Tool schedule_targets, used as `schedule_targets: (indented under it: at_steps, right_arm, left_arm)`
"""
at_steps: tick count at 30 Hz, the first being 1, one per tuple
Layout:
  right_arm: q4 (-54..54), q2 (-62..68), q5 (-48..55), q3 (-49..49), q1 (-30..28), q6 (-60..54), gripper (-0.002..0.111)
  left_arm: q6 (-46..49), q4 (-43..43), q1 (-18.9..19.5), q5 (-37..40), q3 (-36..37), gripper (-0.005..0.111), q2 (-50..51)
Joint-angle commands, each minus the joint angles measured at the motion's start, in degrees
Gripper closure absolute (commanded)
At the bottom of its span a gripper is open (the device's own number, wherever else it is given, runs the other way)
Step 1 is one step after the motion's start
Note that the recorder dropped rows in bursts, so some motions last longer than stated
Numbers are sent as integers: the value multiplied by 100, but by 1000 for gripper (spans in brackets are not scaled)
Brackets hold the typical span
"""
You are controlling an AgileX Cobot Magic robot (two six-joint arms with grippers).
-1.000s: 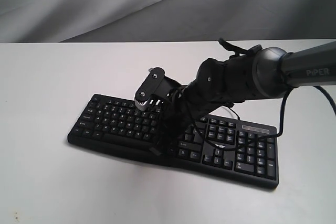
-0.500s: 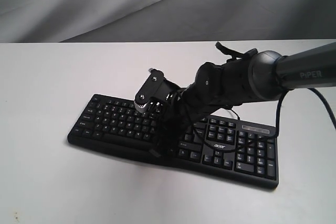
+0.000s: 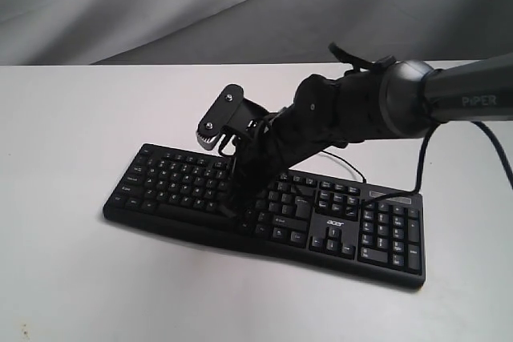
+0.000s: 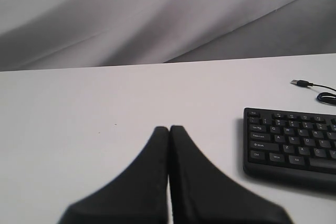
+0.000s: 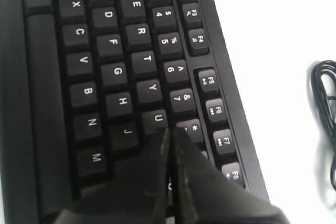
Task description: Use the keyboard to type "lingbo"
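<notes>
The right gripper [image 5: 169,129] is clenched on nothing, its two fingers pressed into a single blunt point aimed down at the keyboard [image 3: 365,234]. The keyboard lies flat on the white table [image 3: 72,118] directly beneath that point, its letter block under the tips and the number pad off towards the arm's base side. In the right wrist view the tip sits just beside the U key [image 5: 156,119] and near the J key [image 5: 126,131], covering the key next past U; whether it touches a key or hovers just above cannot be told from here.

The left gripper [image 4: 169,128] is also closed and empty, well apart from the keyboard [image 4: 289,145], which lies ahead of it and to one side.

The keyboard looks like a light, rigid plastic slab, likely to skid on the smooth table if pushed sideways, so presses should probably go straight down. It needs no grasp; contact belongs on the centre of one keycap, since the joined tip is nearly as wide as a key and could catch a neighbour. The thin cable [image 5: 325,108] trails loose beyond the function row, clear of the fingers.
</notes>
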Motion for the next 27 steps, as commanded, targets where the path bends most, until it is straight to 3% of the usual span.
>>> schedule_targets:
  at_steps: [1,27]
  right_arm:
    - [-19,203,161,-242,18,10,108]
    - [-70,505,59,-242,8,32,108]
  left_arm:
    - [-12,-21,6,-51,28,106,-21]
    - [-12,-21,6,-51,28,106,-21]
